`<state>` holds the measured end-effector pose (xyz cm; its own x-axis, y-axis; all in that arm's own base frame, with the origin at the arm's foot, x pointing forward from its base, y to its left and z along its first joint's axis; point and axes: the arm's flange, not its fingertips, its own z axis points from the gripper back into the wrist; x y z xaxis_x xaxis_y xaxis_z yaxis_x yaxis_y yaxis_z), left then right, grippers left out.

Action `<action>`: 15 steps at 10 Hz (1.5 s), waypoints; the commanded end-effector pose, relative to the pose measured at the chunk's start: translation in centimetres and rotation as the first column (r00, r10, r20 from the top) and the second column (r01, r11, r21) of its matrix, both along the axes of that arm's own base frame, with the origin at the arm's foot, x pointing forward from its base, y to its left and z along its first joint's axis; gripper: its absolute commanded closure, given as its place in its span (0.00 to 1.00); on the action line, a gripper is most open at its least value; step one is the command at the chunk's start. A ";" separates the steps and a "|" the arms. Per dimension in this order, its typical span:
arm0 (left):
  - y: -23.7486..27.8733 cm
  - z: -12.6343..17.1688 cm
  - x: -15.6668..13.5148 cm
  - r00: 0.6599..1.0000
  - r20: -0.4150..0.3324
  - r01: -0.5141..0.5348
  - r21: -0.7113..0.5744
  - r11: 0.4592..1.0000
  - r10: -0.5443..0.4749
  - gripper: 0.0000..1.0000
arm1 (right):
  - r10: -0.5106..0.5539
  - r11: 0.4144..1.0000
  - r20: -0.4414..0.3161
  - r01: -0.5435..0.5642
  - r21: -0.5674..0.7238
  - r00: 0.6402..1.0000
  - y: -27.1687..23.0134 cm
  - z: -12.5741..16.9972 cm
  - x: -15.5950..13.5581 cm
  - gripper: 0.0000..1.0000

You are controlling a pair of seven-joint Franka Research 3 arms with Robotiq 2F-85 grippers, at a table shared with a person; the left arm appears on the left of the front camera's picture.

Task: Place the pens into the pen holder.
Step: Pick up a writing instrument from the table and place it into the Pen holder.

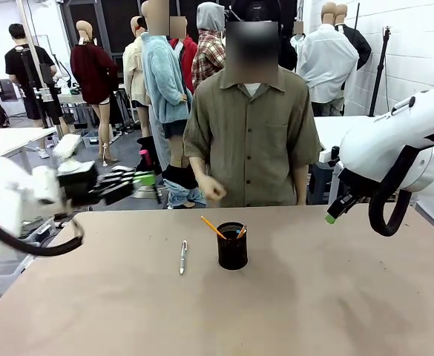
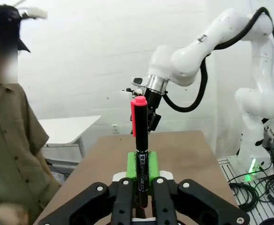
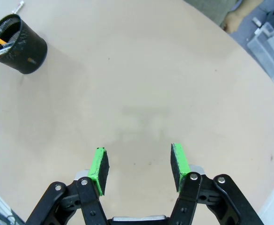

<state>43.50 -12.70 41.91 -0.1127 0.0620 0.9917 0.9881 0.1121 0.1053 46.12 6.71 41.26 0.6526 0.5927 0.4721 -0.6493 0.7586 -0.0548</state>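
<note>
We are clamping the left gripper [image 2: 142,169] on the red-capped pen [image 2: 139,117], evidently for the pen holder [image 1: 232,248], while the right gripper [image 3: 139,168] is hanging with fingers apart.

A robotics laboratory is indicated. A white robot arm [image 2: 193,56] is stood beside the right end of a plain brown table [image 1: 313,311]. Black cables [image 2: 263,187] are coiled on the slatted metal surface by its base, where a green light [image 2: 253,165] is lit. The right side is closed off by a white-painted block wall [image 1: 417,44], against which a black stand [image 1: 382,74] is set. Another white worktable [image 1: 9,137] is seen at the far left.
</note>
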 end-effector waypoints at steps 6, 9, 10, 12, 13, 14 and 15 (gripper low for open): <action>-12.7 0.0 9.5 0.958 -0.285 0.063 0.297 0.953 0.025 1.00 | 0.009 1.000 0.019 -0.009 0.013 1.000 -0.4 -0.5 0.0 0.33; -10.4 0.5 7.0 0.988 -0.137 0.086 0.140 0.986 -0.067 1.00 | 0.009 1.000 0.019 -0.009 0.013 1.000 -0.4 -0.5 0.0 0.33; -11.7 -0.3 8.1 0.982 -0.186 0.077 0.193 0.978 -0.041 1.00 | 0.009 1.000 0.019 -0.009 0.013 1.000 -0.4 -0.5 0.0 0.33; -13.0 -1.6 9.9 0.962 -0.150 0.250 0.153 0.956 -0.228 1.00 | 0.009 1.000 0.019 -0.009 0.013 1.000 -0.4 -0.5 0.0 0.33; -13.6 -2.2 11.1 0.952 -0.147 0.291 0.164 0.943 -0.268 1.00 | 0.009 1.000 0.019 -0.009 0.013 1.000 -0.4 -0.5 0.0 0.33; -14.0 -3.0 12.5 0.946 -0.157 0.306 0.149 0.940 -0.283 1.00 | 0.009 1.000 0.019 -0.009 0.013 1.000 -0.4 -0.5 0.0 0.33; -14.5 -3.7 13.7 0.945 -0.150 0.313 0.143 0.939 -0.292 1.00 | 0.009 1.000 0.019 -0.009 0.013 1.000 -0.4 -0.5 0.0 0.33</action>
<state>54.89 -26.85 38.30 0.0302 -0.0995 0.9946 0.9837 -0.1735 -0.0472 46.13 6.61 41.27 0.6537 0.5910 0.4728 -0.6478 0.7599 -0.0541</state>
